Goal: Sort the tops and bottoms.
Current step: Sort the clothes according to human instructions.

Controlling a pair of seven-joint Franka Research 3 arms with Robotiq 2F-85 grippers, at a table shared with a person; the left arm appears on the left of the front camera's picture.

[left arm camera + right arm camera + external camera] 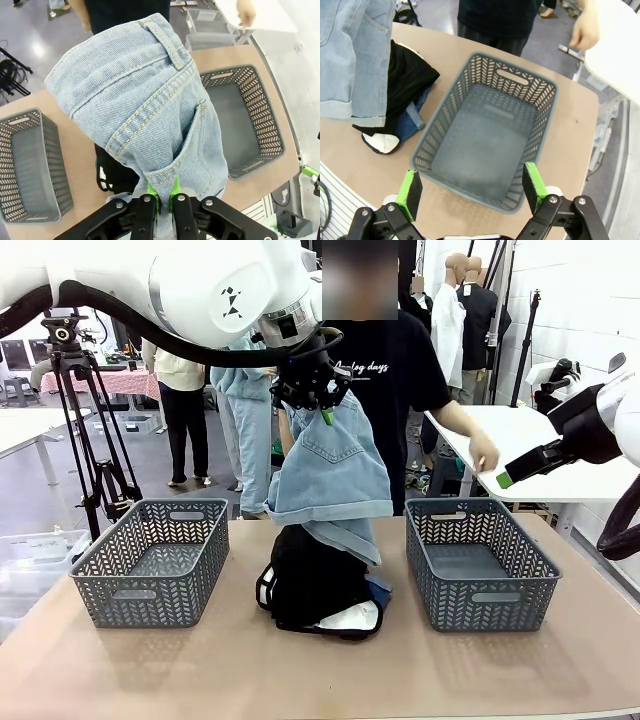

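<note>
Light denim bottoms (330, 465) hang pinched in left jaws; right jaws spread. You next choose a basket (180, 590) for bottoms.

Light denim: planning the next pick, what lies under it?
A black top over a white top and dark denim, both mostly covered by it.

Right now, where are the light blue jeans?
In the front view the light blue jeans hang from the left gripper, above the black top, between the left basket and right basket.
</note>
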